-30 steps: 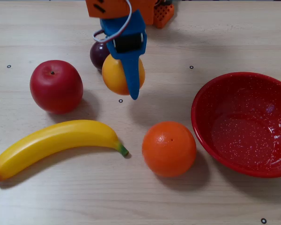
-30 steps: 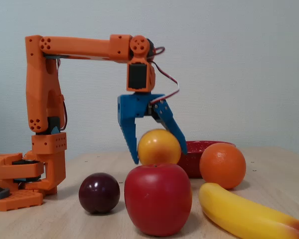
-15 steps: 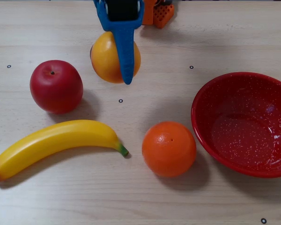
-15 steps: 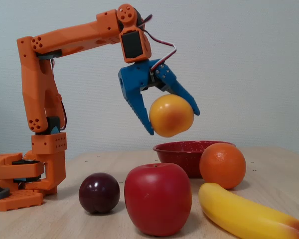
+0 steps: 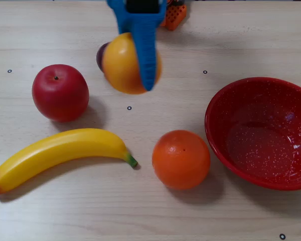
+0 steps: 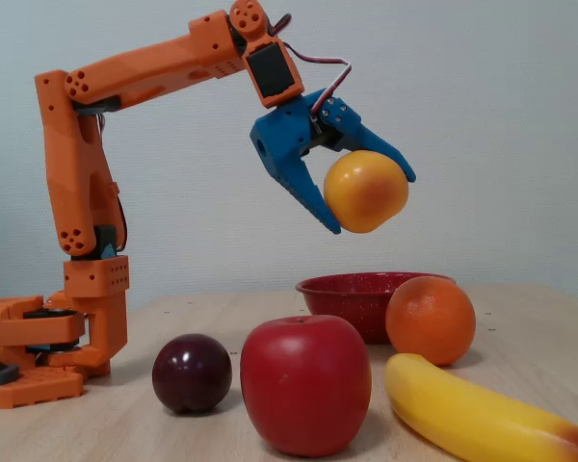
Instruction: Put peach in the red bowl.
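in a fixed view from the side, the blue two-finger gripper (image 6: pixel 374 206) is clamped on the smooth round yellow-orange peach (image 6: pixel 365 191), holding it in the air in the upper middle of the frame, well above the table. one blue finger (image 6: pixel 303 189) curves down the peach's left side and the other reaches over its top right. the peach is nearly a ball, slightly wider than tall, so it shows no clear long axis and no stem end to tell which way it points. the orange jointed arm (image 6: pixel 144 69) rises from its base at the left edge and reaches right along the top. the wide glossy red speckled bowl (image 6: pixel 347 289) sits on the pale wooden table (image 6: pixel 520 318) below the peach, in the middle of the frame behind the fruit. in a fixed view from above, the peach (image 5: pixel 121 64) lies in the upper middle with a blue finger (image 5: pixel 144 50) crossing it, and the bowl (image 5: pixel 226 108) is at the right edge, well apart from it. a small dark purple plum (image 5: pixel 101 56) peeks out at the peach's left. a red apple (image 5: pixel 59 92) is at the left, a yellow banana (image 5: pixel 55 154) lower left, and a dimpled orange (image 5: pixel 181 158) just left of the bowl.
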